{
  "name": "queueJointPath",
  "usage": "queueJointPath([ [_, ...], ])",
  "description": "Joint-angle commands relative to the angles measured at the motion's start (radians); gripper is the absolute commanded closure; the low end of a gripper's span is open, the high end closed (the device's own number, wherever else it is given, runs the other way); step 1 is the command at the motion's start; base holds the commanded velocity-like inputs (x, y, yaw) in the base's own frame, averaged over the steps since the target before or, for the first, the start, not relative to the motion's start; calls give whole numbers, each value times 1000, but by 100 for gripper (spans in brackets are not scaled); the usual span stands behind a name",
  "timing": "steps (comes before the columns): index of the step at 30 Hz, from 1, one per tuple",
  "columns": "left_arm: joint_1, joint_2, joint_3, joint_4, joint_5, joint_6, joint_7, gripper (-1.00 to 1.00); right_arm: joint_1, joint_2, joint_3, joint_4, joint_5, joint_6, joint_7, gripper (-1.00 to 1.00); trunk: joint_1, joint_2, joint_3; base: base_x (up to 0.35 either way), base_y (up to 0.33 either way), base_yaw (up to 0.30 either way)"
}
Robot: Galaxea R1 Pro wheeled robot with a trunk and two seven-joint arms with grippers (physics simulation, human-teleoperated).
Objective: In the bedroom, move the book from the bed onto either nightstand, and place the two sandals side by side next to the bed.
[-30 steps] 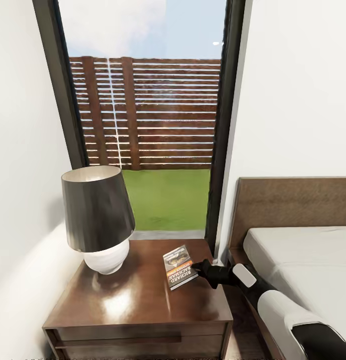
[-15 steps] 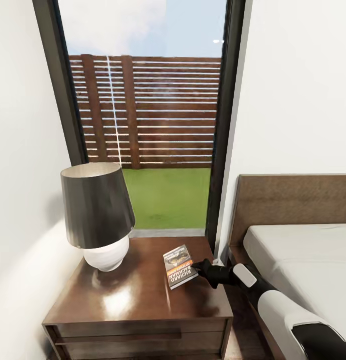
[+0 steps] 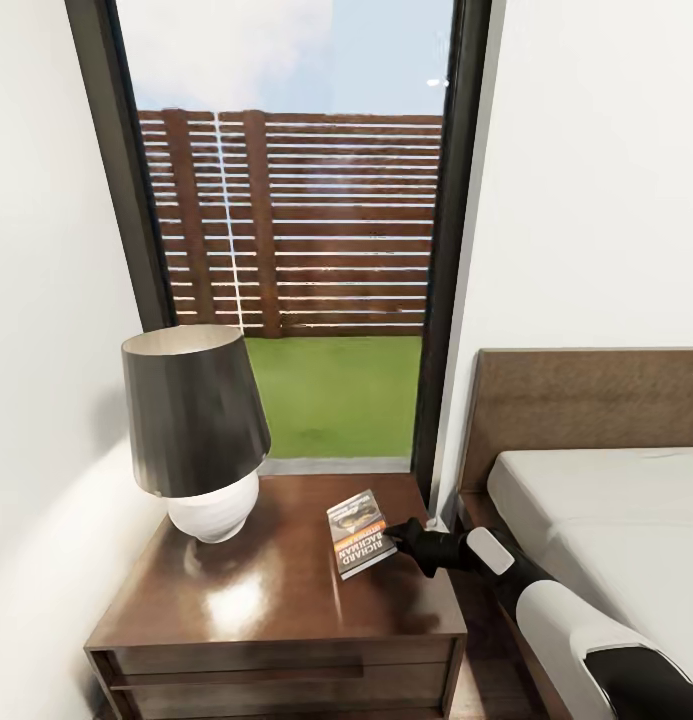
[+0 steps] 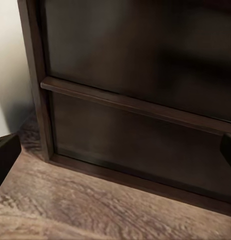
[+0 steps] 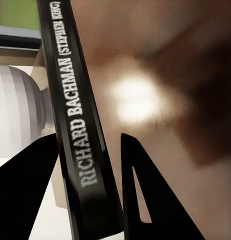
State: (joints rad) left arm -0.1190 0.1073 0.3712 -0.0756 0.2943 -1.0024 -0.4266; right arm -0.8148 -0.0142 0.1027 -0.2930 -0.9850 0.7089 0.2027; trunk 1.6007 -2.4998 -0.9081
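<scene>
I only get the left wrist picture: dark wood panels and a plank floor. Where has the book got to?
Observer: The book is over the nightstand, next to a lamp.
Operator: Is anything holding it?
Observer: Yes, the right claw grips it, one finger on each side of the spine.
Operator: Can you read anything on it?
Observer: In the right wrist view the spine says RICHARD BACHMAN in white letters.
</scene>
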Motion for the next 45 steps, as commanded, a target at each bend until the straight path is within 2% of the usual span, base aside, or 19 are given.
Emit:
queueJointPath([
  [1,-1,0,2,1,8,-1,-10,-100,-1,-1,8,0,0,0,5,100,0,0,-1,0,0,0],
  [45,-1,6,3,-2,9,-1,-11,-100,0,-1,6,0,-1,1,4,100,0,0,-1,0,0,0],
])
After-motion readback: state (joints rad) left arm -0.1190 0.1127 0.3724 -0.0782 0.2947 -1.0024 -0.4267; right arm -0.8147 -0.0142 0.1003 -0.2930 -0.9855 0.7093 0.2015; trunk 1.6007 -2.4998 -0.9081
